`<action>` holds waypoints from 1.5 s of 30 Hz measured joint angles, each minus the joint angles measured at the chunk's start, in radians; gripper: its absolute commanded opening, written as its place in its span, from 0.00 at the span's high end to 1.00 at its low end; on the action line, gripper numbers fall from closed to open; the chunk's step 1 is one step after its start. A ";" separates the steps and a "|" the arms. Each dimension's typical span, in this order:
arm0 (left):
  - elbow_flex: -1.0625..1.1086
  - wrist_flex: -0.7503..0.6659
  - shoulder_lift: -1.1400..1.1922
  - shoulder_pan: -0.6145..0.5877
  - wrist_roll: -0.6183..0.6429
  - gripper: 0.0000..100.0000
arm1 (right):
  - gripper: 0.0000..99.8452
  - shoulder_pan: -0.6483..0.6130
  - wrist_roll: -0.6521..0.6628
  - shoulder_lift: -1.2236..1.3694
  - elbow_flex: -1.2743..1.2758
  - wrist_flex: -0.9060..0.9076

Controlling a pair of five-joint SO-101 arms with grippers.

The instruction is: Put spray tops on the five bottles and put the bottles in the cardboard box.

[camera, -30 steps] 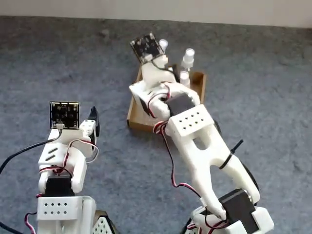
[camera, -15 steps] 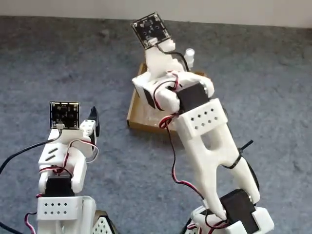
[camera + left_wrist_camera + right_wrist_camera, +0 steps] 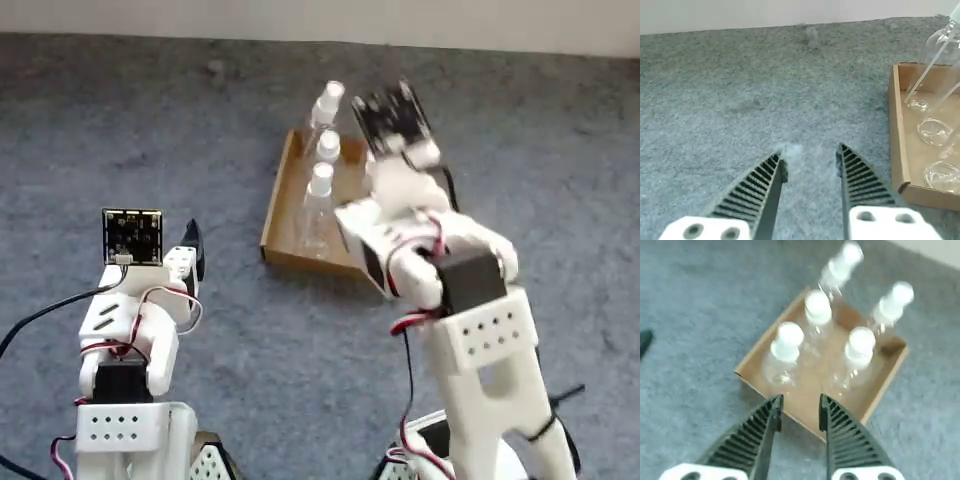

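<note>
Looking down the right wrist view, we counted five bottles point(image 3: 816, 320) standing in the box point(image 3: 807, 390), each with a white top point(image 3: 789, 335). That view was blurry enough that we couldn't swear every top was seated properly. The right jaws were apart with nothing between them, hanging above one edge of the box. The left jaws were apart and empty too, low over the table point(image 3: 740, 90), with the box off to one side and well apart from them. In the high view the left arm point(image 3: 130, 320) sat on its own side, and the right arm point(image 3: 440, 270) leaned over a corner of the box, covering part of it.

So as far as we could judge, the job looked pretty much finished: capping done, boxing done. All we figured was left was checking that no top sat crooked, then getting the right arm up and clear without knocking a bottle. They looked light and tippy to us, so slow and straight up seemed the way to go.
</note>
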 measured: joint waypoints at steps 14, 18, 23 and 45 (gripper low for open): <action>0.000 0.012 0.000 -0.077 0.000 0.88 | 0.92 0.157 0.209 -0.726 0.980 -0.275; 0.000 0.060 0.000 -0.086 0.000 0.88 | 0.92 0.161 0.245 -0.945 1.125 -0.275; 0.000 0.071 0.000 -0.084 0.000 0.88 | 0.92 0.161 0.253 -1.091 1.267 -0.265; 0.282 0.267 -0.348 0.017 0.000 0.88 | 0.92 0.388 0.253 -1.097 1.278 -0.189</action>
